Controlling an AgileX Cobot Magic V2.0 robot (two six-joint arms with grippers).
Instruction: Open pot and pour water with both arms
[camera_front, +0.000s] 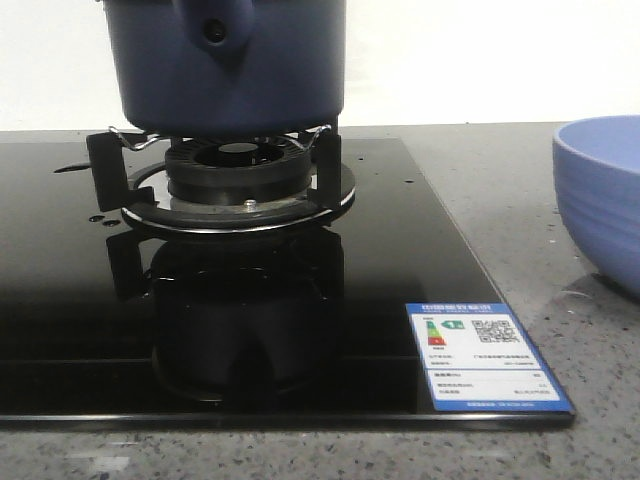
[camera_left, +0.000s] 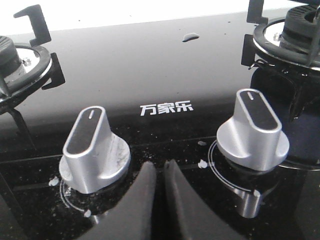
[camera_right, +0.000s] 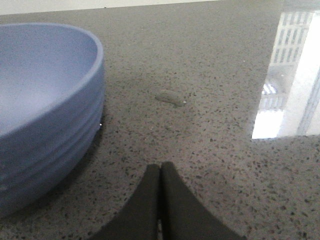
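Fingertips pressed together and holding nothing, our left gripper (camera_left: 159, 172) hovers low over the glossy black cooktop (camera_left: 150, 65), between two silver control knobs (camera_left: 92, 150) (camera_left: 252, 132). Our right gripper (camera_right: 160, 172), likewise closed and empty, hangs above the speckled grey countertop (camera_right: 210, 75), just beside a light blue ribbed bowl (camera_right: 45, 100). Farther out, we see the dark navy pot (camera_front: 230, 65) sitting upright on the burner's black supports (camera_front: 235, 165), its side knob facing us, with small glossy drops of water (camera_left: 190, 36) scattered on the glass.
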